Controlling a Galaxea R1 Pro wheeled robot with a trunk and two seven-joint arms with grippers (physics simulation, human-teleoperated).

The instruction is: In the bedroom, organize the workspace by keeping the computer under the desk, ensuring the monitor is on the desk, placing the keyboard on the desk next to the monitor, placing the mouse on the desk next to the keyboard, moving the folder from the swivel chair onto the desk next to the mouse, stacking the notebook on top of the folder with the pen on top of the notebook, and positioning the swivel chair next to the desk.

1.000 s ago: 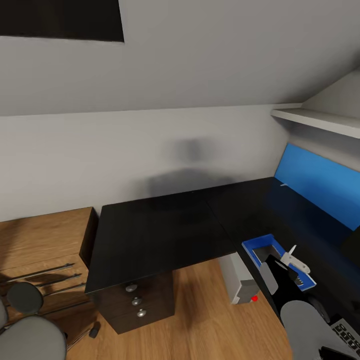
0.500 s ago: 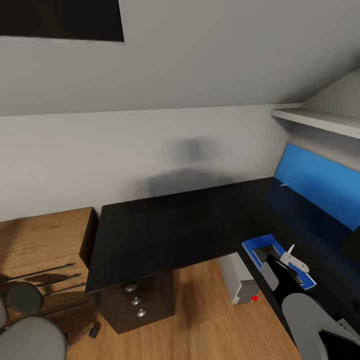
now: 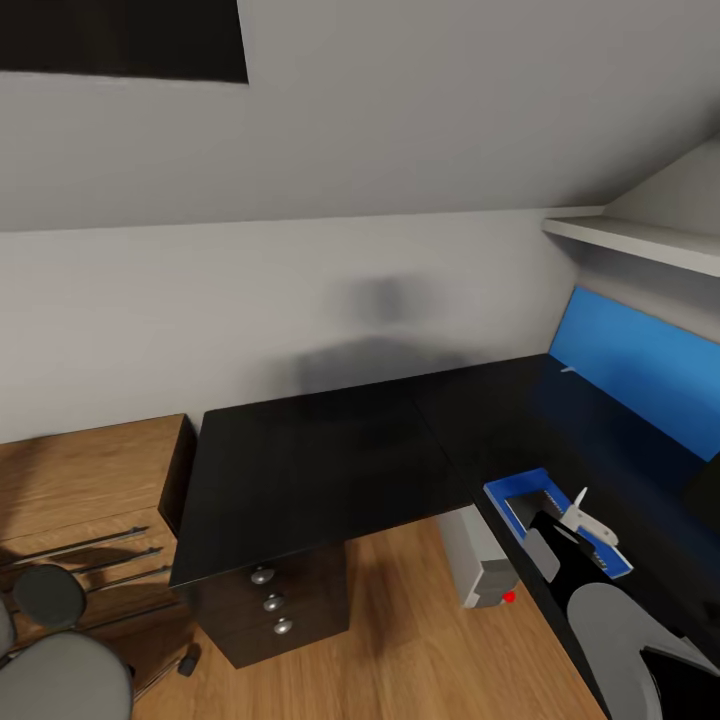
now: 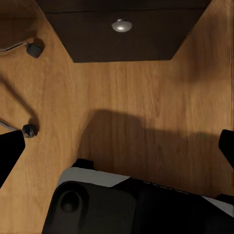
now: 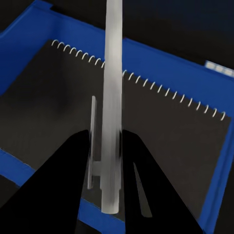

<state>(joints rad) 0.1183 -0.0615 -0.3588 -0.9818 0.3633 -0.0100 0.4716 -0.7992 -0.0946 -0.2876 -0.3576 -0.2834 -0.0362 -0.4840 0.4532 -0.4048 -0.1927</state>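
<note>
The right gripper (image 5: 111, 163) has its two black fingers (image 5: 63, 190) closed on the pen (image 5: 112, 97), a whitish stick gripped near its lower end and reaching away from the camera between them; its clip shows just beside the shaft. Below the pen lies the notebook (image 5: 161, 146), a dark grey rectangle with a wire spiral binding along its far edge. The notebook rests on the folder (image 5: 161, 61), whose bright blue border projects on all visible sides. Whether the pen touches the notebook cannot be told. Black surface borders the folder's far side.
</note>
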